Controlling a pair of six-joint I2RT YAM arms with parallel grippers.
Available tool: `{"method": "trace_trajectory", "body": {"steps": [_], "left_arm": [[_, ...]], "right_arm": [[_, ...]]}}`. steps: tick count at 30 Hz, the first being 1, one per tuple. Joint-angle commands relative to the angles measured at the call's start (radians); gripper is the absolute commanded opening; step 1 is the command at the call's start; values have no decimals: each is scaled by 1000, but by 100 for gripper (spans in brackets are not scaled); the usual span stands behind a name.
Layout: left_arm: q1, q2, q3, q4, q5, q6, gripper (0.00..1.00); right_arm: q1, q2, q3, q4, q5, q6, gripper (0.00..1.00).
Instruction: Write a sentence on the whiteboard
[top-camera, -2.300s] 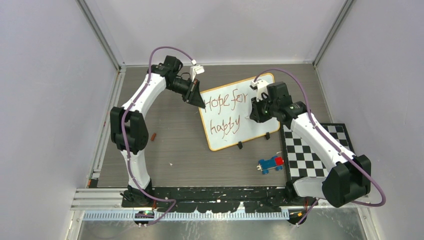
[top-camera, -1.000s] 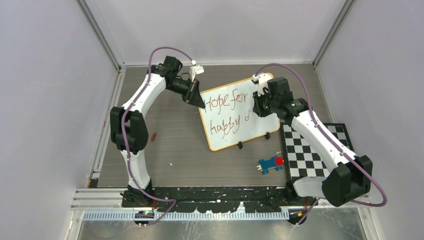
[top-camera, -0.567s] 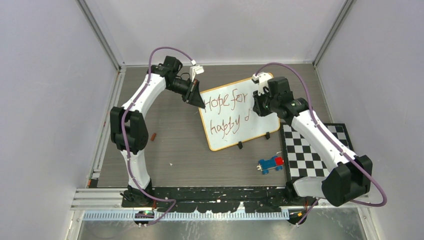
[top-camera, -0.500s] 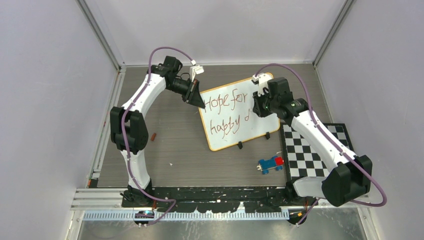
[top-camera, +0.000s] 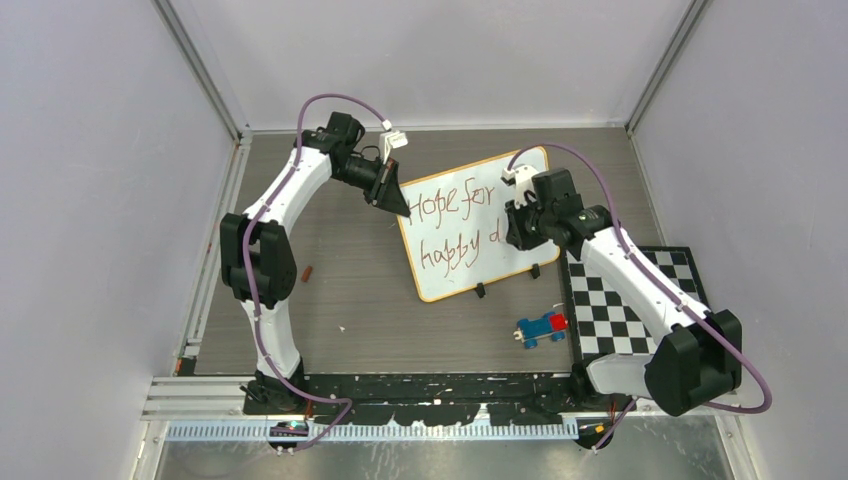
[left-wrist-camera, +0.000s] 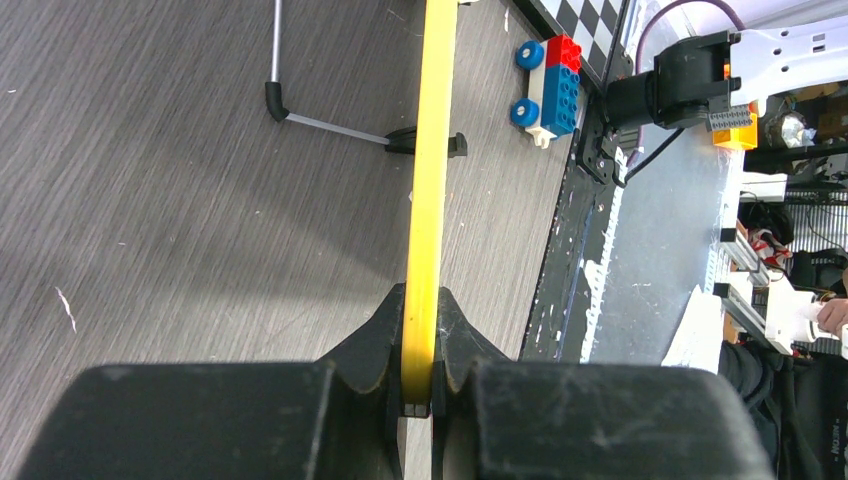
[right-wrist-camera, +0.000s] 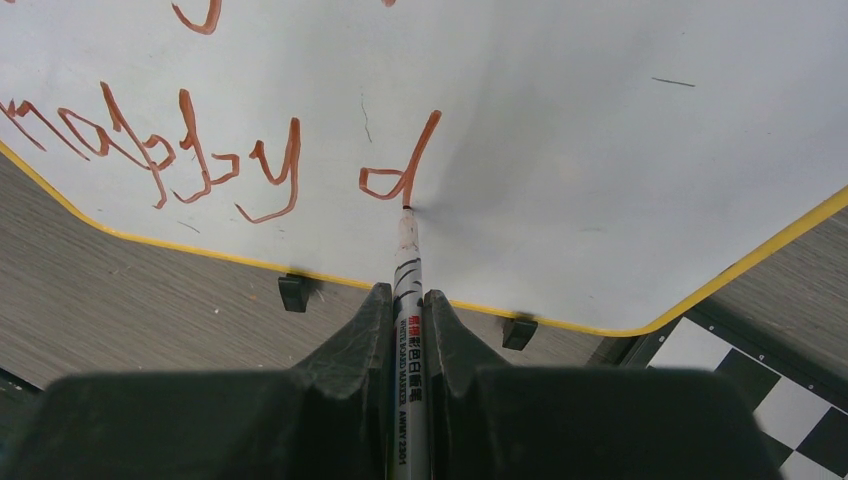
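Observation:
The whiteboard (top-camera: 455, 275) stands tilted at mid-table, white with a yellow-orange rim (left-wrist-camera: 430, 150) and black clips (right-wrist-camera: 293, 291). The sentence (top-camera: 455, 203) reads "Hope for" above "happy d" in reddish-brown letters (right-wrist-camera: 200, 150). My left gripper (top-camera: 403, 208) is shut on the board's left rim (left-wrist-camera: 421, 340). My right gripper (right-wrist-camera: 406, 300) is shut on a white whiteboard marker (right-wrist-camera: 409, 280). Its tip touches the board at the foot of the "d" (right-wrist-camera: 398, 172). In the top view the right gripper (top-camera: 512, 232) hovers over the board's right side.
A black-and-white checkered mat (top-camera: 625, 300) lies at the right, beside the board's corner (right-wrist-camera: 760, 390). A blue and red toy brick car (top-camera: 540, 327) sits in front of the board, also seen in the left wrist view as a brick car (left-wrist-camera: 555, 85). A small reddish piece (top-camera: 308, 272) lies left.
The right gripper has drawn the marker down toward the near edge, and the stroke after "happy" has become a full "d". The left arm and the board have not moved.

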Motion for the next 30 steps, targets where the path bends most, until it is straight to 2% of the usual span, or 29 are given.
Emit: {"method": "trace_trajectory", "body": {"steps": [1,10,30], "left_arm": [[5,-18,-12,29,-73,41,0],[4,-22,-12,27,-71,39,0],[5,-20,-9,30,-68,35,0]], "right_arm": [[-3,-33,6,19,21,-16,0],[-5,-55,89,-27,27,-23,0],[-9,8,106,39,55,-16,0]]}}
